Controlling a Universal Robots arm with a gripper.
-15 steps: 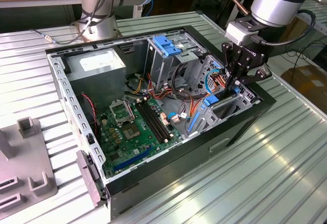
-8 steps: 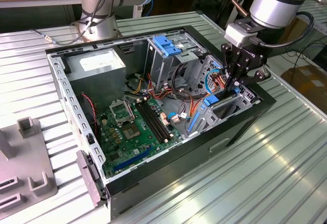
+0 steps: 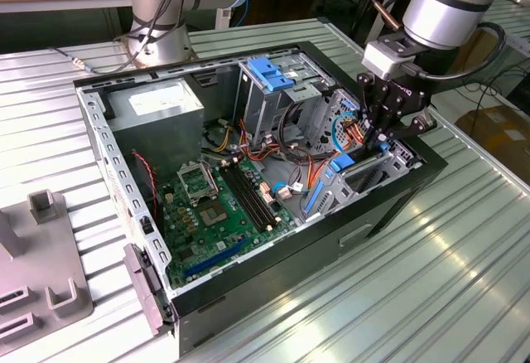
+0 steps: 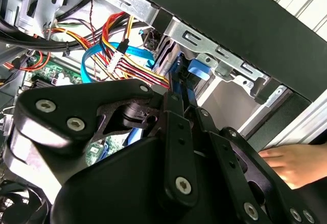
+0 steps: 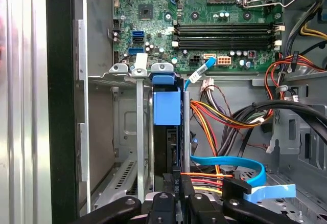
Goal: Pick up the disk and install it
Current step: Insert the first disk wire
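The disk [image 5: 164, 142] stands on edge in the narrow metal bay [image 5: 139, 132] at the corner of the open computer case [image 3: 389, 205]. Its blue side rail [image 5: 167, 106] faces the first wrist camera. My gripper [image 5: 174, 196] is shut on the disk's near edge, its black fingers [image 5: 158, 203] pressed against both faces. In the exterior view the gripper [image 3: 383, 141] reaches down into that bay at the case's right end. The second wrist view shows the gripper [image 4: 179, 98] closed on the disk, with the blue rail [image 4: 198, 69] beyond the fingers.
Orange, yellow and blue cables [image 5: 225, 127] crowd the space beside the bay. The motherboard [image 3: 215, 205], grey power supply box [image 3: 157, 106] and blue-latched drive cage [image 3: 267, 73] lie inside the case. A person's hand [image 4: 291, 162] rests outside it. A grey fixture [image 3: 41, 263] sits at the exterior view's left.
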